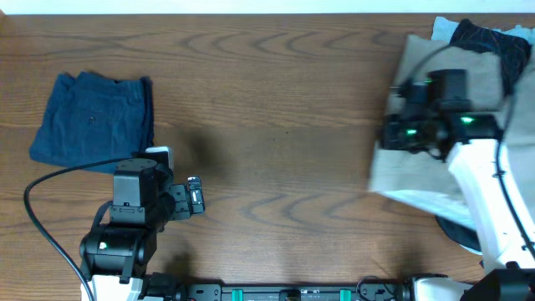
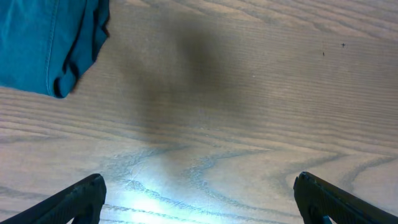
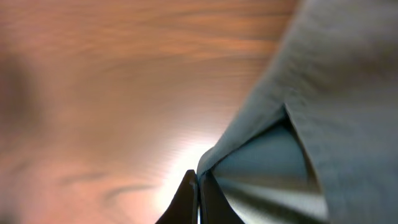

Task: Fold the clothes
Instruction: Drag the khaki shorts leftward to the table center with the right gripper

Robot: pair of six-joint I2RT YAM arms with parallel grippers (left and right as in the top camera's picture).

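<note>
Overhead: on the wooden table (image 1: pixel 276 100), a folded blue garment (image 1: pixel 94 119) lies at the far left. The left gripper (image 1: pixel 194 197) hangs just beside its near corner, over bare wood. At the right edge, light khaki shorts (image 1: pixel 410 171) hang bunched, with a dark navy garment (image 1: pixel 491 42) heaped on their far end. The right gripper (image 1: pixel 389 127) moves well above the table at the shorts' left border, blurred; its finger state cannot be told from here.

Left wrist: the left gripper (image 2: pixel 199 186) points at bare tabletop (image 2: pixel 249 93), its two dark fingers (image 2: pixel 81 199) spread wide to the bottom corners and holding nothing. A rounded corner of the folded blue garment (image 2: pixel 43 43) fills the upper left, apart from both fingers.

Right wrist: the right gripper (image 3: pixel 198 196) has its fingers (image 3: pixel 185 202) pressed together, pinching the edge of the khaki shorts (image 3: pixel 336 81). The cloth rises from the pinch to the upper right, and a fold opens on a pale blue lining (image 3: pixel 267 165). The wood (image 3: pixel 112 93) behind is blurred.
</note>
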